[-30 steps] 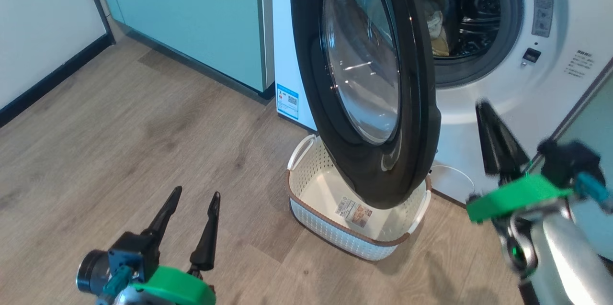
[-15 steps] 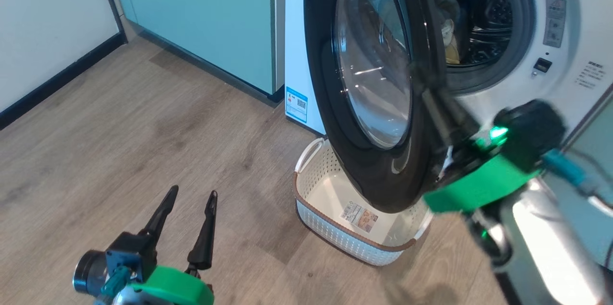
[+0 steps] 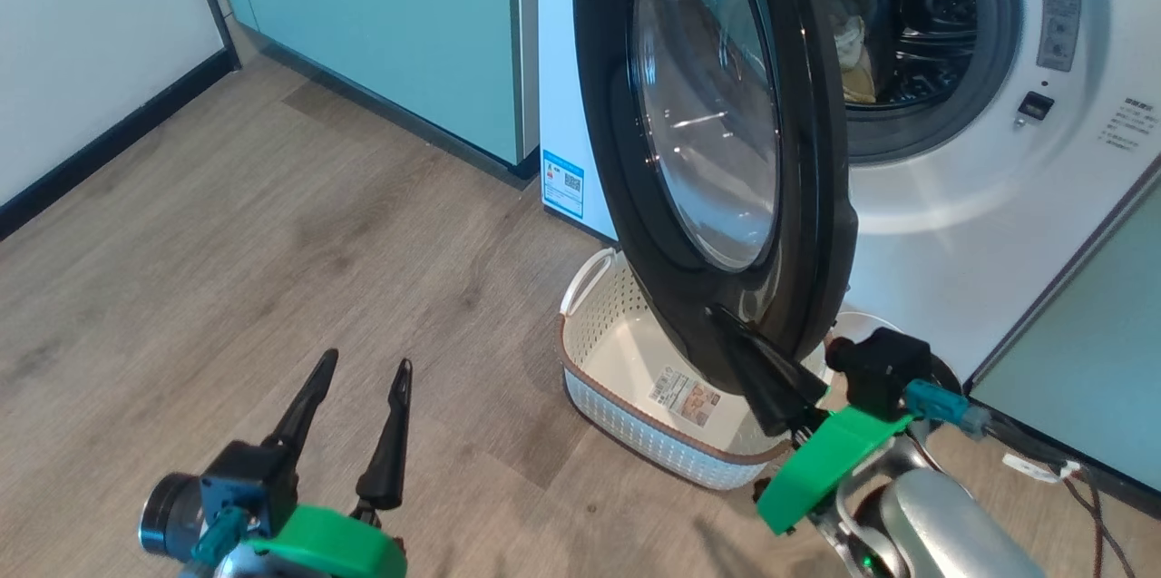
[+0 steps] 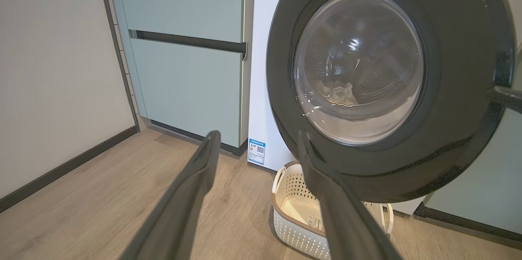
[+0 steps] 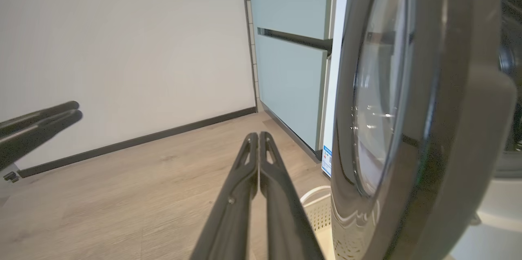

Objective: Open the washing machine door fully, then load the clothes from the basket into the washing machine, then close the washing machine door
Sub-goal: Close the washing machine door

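basket (image 3: 635, 433) is empty, clothes (image 3: 848, 34) in the drum (image 3: 934, 15), so only closing's left: washing machine door (image 3: 707, 124) half open, right gripper (image 3: 714, 313) pinched shut by its lower edge, left gripper (image 3: 368, 361) spread wide, empty

The wood-plank floor (image 3: 272, 224) carried the cream basket (image 3: 635, 437), standing just before the white washing machine (image 3: 952, 224). Teal cabinets (image 3: 390, 24) stood beside the machine, and what looked like loose cables (image 3: 1043, 469) lay at the right.
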Available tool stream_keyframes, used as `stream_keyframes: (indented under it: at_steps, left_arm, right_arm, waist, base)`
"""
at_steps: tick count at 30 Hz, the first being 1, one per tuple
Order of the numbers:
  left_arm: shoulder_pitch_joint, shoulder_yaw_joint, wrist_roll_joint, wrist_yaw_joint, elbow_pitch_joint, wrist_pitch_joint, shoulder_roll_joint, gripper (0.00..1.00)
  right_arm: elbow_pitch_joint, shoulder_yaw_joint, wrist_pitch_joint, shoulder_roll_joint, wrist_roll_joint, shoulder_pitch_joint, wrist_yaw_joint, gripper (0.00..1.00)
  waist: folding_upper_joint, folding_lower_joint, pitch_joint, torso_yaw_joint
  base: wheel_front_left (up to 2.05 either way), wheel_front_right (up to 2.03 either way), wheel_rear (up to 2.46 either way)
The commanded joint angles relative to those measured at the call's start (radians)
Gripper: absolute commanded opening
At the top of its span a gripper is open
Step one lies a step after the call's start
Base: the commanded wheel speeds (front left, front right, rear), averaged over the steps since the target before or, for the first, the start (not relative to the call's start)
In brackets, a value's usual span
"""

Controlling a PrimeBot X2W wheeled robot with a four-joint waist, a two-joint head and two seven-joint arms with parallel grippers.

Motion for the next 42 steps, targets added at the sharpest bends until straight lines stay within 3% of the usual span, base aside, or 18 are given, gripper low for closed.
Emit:
stream_keyframes:
  at_steps: [1, 14, 42]
  left_arm:
    - [-0.061, 0.034, 0.002, 0.007, -0.028, -0.013, 0.013, 1.0]
    - [-0.072, 0.028, -0.008, 0.008, -0.019, -0.023, 0.009, 1.0]
    - [-0.076, 0.013, 0.008, 0.033, -0.021, -0.026, 0.022, 1.0]
  right_arm:
    - [0.005, -0.006, -0.02, 0.008, 0.007, -0.058, -0.003, 0.0]
    - [0.136, -0.059, -0.067, 0.011, 0.009, -0.123, -0.003, 0.0]
    - [0.188, -0.132, -0.09, 0.003, -0.005, -0.144, -0.003, 0.0]
  waist:
    - [0.0, 0.0, 0.004, -0.001]
    - [0.0, 0.0, 0.016, 0.004]
    - [0.0, 0.0, 0.029, -0.004]
  base:
    - [0.0, 0.0, 0.0]
    - [0.0, 0.0, 0.0]
    - [0.0, 0.0, 0.0]
